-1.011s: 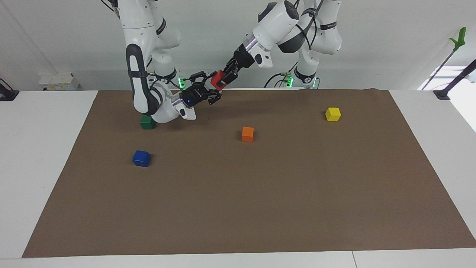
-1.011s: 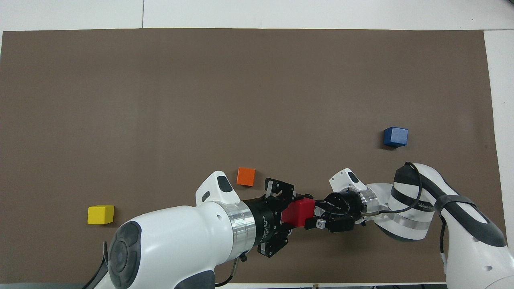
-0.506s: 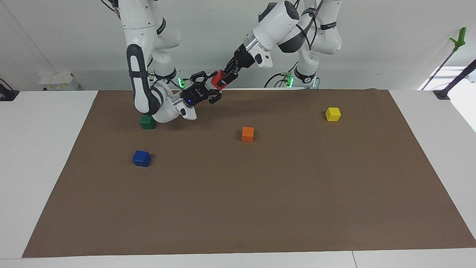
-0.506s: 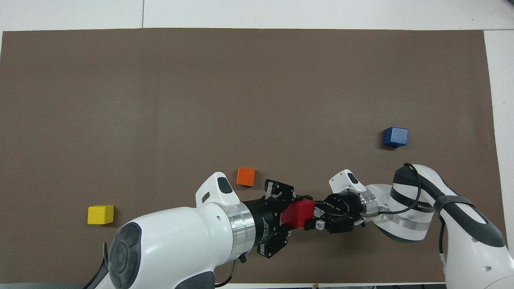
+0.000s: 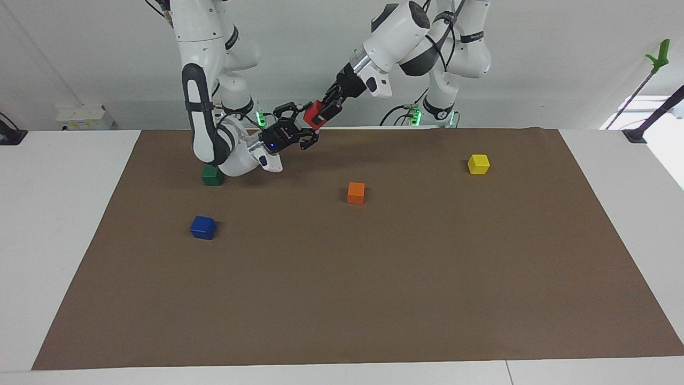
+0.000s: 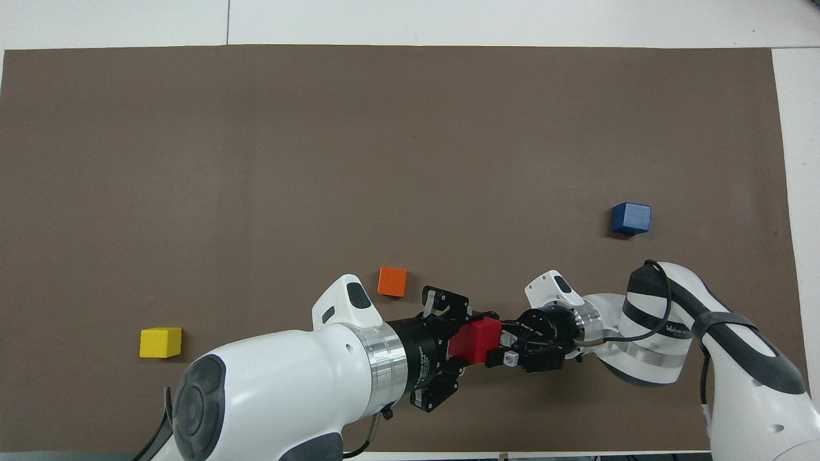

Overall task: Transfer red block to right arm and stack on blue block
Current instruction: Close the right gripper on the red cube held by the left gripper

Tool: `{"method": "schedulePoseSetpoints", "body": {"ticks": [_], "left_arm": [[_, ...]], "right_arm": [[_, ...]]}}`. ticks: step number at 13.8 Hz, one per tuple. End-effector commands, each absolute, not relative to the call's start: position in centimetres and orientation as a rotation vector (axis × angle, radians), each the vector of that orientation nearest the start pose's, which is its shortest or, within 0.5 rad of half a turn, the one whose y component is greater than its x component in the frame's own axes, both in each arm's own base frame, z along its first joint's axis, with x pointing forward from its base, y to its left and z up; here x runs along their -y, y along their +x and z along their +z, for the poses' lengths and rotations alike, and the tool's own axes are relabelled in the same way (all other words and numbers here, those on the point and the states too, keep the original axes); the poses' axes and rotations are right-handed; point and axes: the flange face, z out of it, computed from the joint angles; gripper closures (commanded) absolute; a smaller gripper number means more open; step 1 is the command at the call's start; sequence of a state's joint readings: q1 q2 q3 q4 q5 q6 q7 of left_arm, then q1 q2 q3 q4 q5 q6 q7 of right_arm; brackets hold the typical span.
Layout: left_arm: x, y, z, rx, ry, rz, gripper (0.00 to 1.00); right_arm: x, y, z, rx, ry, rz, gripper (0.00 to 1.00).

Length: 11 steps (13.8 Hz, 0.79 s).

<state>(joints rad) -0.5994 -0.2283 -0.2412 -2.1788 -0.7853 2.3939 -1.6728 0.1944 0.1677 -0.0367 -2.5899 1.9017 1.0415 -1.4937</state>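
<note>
In the facing view, the red block (image 5: 315, 114) is up in the air, over the edge of the brown mat (image 5: 374, 299) that lies closest to the robots. The left gripper (image 5: 324, 108) comes down slantwise from its arm and is closed on the block. The right gripper (image 5: 305, 135) reaches up from below and also has its fingers closed on the same block. So both of the 2 grippers hold it at once; I judge this is the middle of the handover, with the left not yet letting go. The blue block (image 5: 203, 227) sits on the mat toward the right arm's end, farther from the robots than the green block (image 5: 212, 175), which is partly hidden by the right arm. The orange block (image 5: 356, 192) and the yellow block (image 5: 478, 163) are well apart from it.

In the overhead view, the red block (image 6: 475, 339) is between the left gripper (image 6: 458, 340) and the right gripper (image 6: 498, 349), which face each other. The blue block (image 6: 631, 218) has bare mat on every side, so the right arm has open room to reach it. It lies close to the mat's end, but not at the edge.
</note>
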Motion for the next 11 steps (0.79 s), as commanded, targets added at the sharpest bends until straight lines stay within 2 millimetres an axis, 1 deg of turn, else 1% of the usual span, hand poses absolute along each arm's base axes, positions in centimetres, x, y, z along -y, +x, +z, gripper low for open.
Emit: {"method": "schedulePoseSetpoints", "body": {"ticks": [1,4,5,6,7,8,11], "left_arm": [[39.66,32.59,51.86,-1.493,2.018,-0.57,1.0],[39.74,32.44,51.93,-1.488,2.021,-0.569,1.0],[39.89,32.27,51.95,-1.482,2.025,-0.569,0.99],[39.9,32.3,51.87,-1.483,2.026,-0.57,0.95],[39.9,32.3,51.87,-1.493,2.02,-0.573,0.71],[39.96,32.22,51.86,-1.508,2.013,-0.581,0.01],[40.15,31.94,51.91,-1.505,2.016,-0.583,0.0]], "right_arm": [[-19.34,38.34,31.47,0.212,-0.936,-0.297,1.0],[-19.24,38.54,31.54,0.213,-0.936,-0.301,1.0],[-19.19,38.62,31.58,0.214,-0.936,-0.303,1.0],[-19.08,38.73,31.62,0.214,-0.936,-0.307,1.0],[-19.03,38.8,31.6,0.213,-0.936,-0.307,1.0],[-18.92,38.96,31.61,0.211,-0.938,-0.308,1.0],[-18.88,39.08,31.72,0.209,-0.936,-0.303,1.0]]}}
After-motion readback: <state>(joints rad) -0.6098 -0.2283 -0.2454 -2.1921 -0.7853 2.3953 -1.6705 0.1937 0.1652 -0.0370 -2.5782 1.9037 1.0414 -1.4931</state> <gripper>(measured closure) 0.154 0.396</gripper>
